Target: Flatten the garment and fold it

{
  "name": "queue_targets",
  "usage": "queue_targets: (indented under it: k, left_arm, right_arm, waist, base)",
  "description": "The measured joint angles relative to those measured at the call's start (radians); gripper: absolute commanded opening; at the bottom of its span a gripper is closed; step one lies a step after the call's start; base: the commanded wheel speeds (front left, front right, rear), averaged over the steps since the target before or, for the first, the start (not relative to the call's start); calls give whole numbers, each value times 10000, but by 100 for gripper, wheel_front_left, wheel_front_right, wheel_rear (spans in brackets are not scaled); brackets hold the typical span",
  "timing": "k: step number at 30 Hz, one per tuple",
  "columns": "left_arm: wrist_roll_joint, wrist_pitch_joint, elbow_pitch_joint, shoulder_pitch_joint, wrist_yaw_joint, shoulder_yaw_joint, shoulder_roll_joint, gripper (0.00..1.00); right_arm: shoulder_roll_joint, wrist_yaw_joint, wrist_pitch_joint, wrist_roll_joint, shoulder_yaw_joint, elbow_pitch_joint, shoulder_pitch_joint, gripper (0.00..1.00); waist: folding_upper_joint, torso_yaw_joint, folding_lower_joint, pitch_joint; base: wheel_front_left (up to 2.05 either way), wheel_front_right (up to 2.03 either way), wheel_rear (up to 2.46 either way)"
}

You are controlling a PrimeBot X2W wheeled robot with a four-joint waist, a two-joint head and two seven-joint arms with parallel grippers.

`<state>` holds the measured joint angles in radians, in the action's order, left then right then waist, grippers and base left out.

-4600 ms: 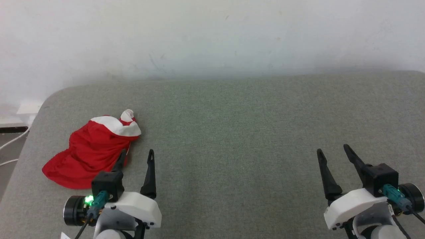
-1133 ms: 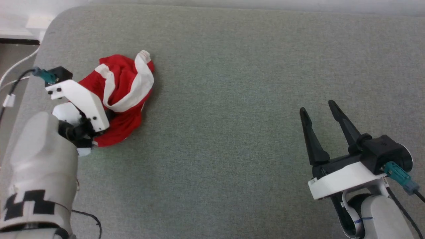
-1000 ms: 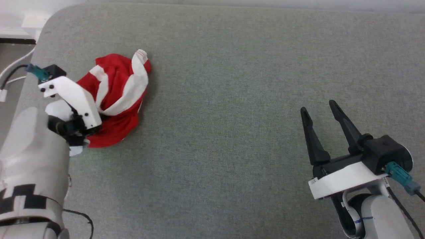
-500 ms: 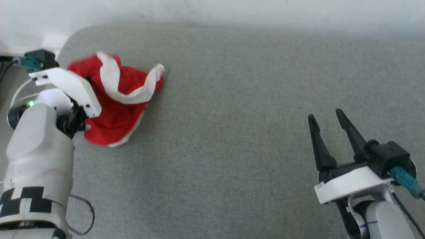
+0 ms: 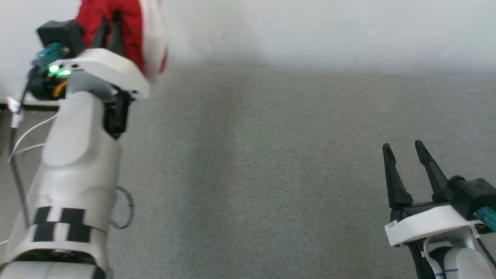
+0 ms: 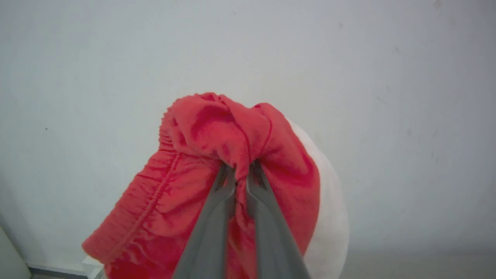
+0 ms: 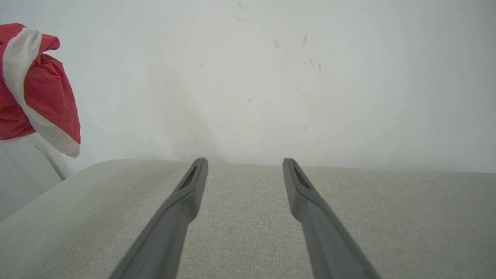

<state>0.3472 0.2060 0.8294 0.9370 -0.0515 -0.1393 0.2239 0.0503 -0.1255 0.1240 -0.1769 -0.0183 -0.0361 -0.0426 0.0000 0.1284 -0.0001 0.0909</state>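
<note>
Moved: garment (image 5: 131, 38) is up off the cushion (image 5: 252, 155), where it earlier lay bunched at the left; the camera has also tilted up.
Head view, left gripper (image 5: 111, 21): raised at upper left against the wall (image 5: 310, 31), pinched tight on red cloth.
Head view, garment: hangs in the air from that pinch, blurred, cut by the top edge, clear of the cushion.
Head view, right gripper (image 5: 402, 145): low right over the cushion, its 2 fingers spread wide, holding nothing, well apart from the garment.
Left wrist view: fingers nearly together, a fold of red fabric nipped at the tips; gathered waistband (image 6: 151, 193) lower left, white band (image 6: 333, 217) behind at right.
Right wrist view: fingers apart and empty; garment at far upper left, red with a white stripe, drooping above the cushion's corner.
Handling (judged): light, thin, limp; drapes and bunches; may slip on smooth fingers; not fragile.
Hold (judged): waistband seam or hem corner, 1 per gripper. A doubled edge gives more bite than a mid-panel pinch, and 2 corners allow spreading flat.
</note>
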Motion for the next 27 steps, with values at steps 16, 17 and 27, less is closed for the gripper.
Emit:
queue_targets:
  k: [16,17,27]
  left_arm:
    - [1170,-144,-2326,-3993,167,-2974,-1718,0]
    - [1344,-226,-2370,-4413,345,-3321,-1733,0]
    - [1507,-173,-2621,-6593,1168,-4706,-1745,100]
  right_arm:
    - [8,0,-151,-274,-75,-86,520,100]
    - [10,0,-150,-293,-67,-79,533,100]
    - [6,0,-84,-431,-19,4,711,100]
  waist:
    - [0,-2034,0,-271]
    - [0,-2138,1,-275]
    - [0,-2222,0,-305]
  base:
    - [0,0,0]
    - [0,0,0]
    - [0,0,0]
